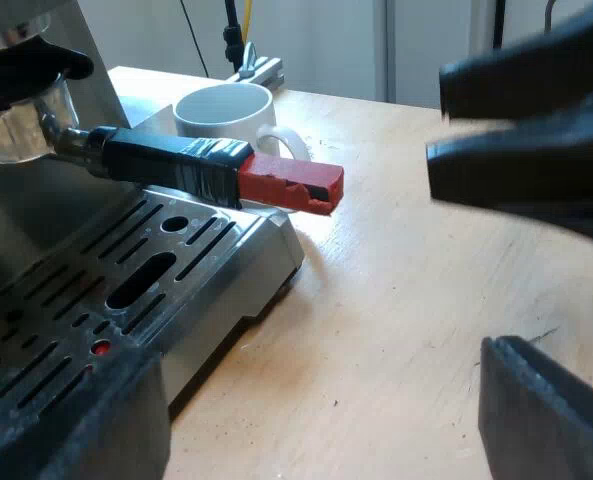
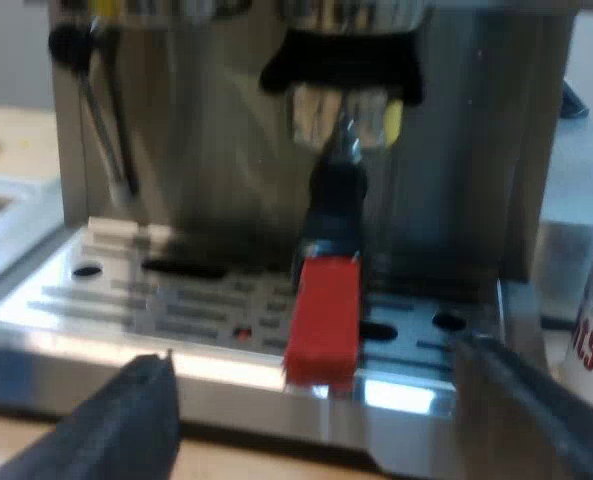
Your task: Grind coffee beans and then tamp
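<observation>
Right hand (image 2: 314, 356), spread and empty, faces the machine (image 2: 206, 180), whose front holds the locked holder (image 2: 323, 320). Left hand (image 1: 311, 356), also spread, hovers beside the machine. Misaligned closing could slip off the holder.

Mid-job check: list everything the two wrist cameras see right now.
espresso machine: one, silver, slotted drip tray at its front.
holder: one, metal, locked into the machine's front; dark handle ending in red reaches out over the tray.
steam wand: one, metal, at the machine's front.
mug: one, white, on the table beside the machine.
table: one, light wood.
left gripper: black fingers, open, near the tray's corner.
right gripper: black fingers, open, facing the handle's red end.
</observation>
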